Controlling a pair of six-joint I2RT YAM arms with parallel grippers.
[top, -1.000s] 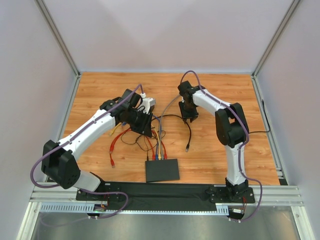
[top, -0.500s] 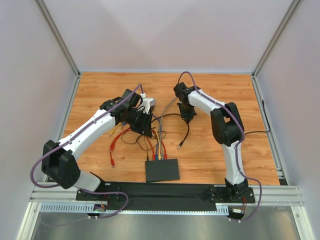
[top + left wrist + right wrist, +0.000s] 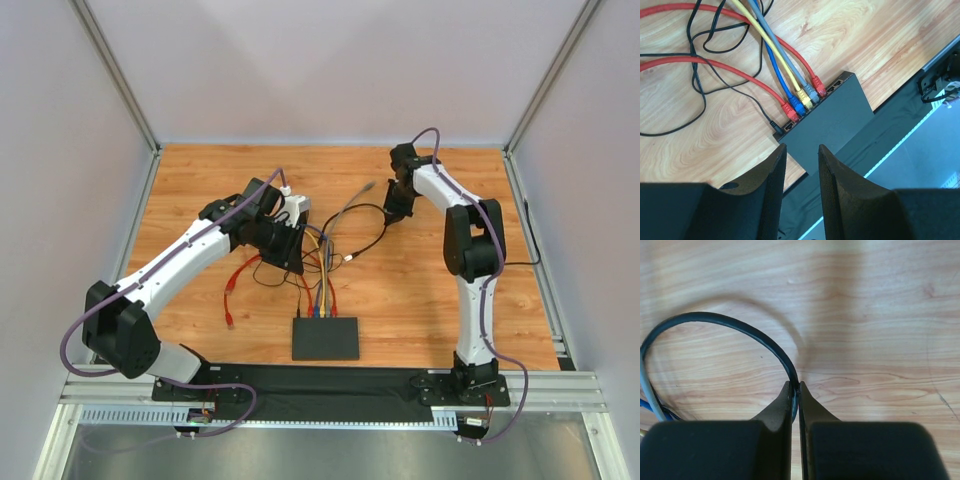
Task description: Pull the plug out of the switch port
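Switch: five plugs; right gripper pinches one cable

The switch is a flat matte-black box lying level on the table near its front edge, with its socket row facing away from the arm bases. Red, blue, yellow, grey and red connectors sit side by side in that row. The free plug, pale-tipped on a black cable, is out of any socket and apart from the switch.
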